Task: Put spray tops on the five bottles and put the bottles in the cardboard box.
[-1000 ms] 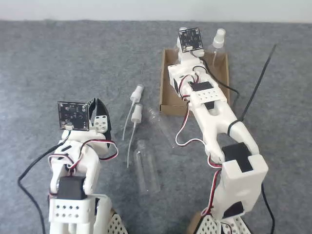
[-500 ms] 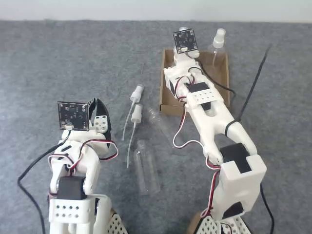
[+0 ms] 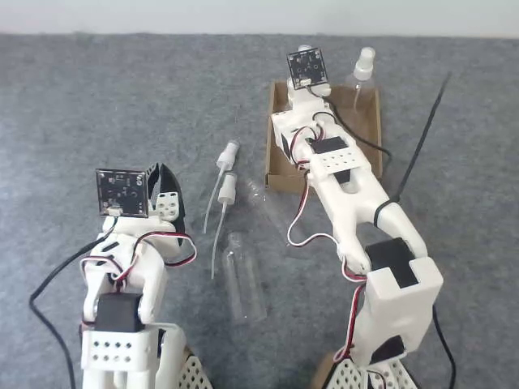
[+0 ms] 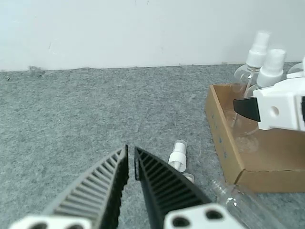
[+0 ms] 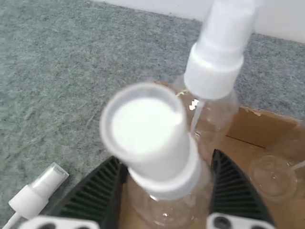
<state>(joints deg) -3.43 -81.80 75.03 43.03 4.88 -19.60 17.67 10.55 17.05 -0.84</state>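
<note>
The right gripper is part open around a capped spray bottle standing in the left side of the cardboard box, in the upper middle of the high view. The left gripper, in the lower left, has its fingers almost together and holds nothing. Two spray tops and two open bottles lie on the grey carpet in the centre.

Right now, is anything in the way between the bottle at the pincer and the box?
Nothing visible blocks it. The right pincer is part open around the bottle, which stands in the box. A second capped bottle stands just beyond it, close by but not underneath.
</note>
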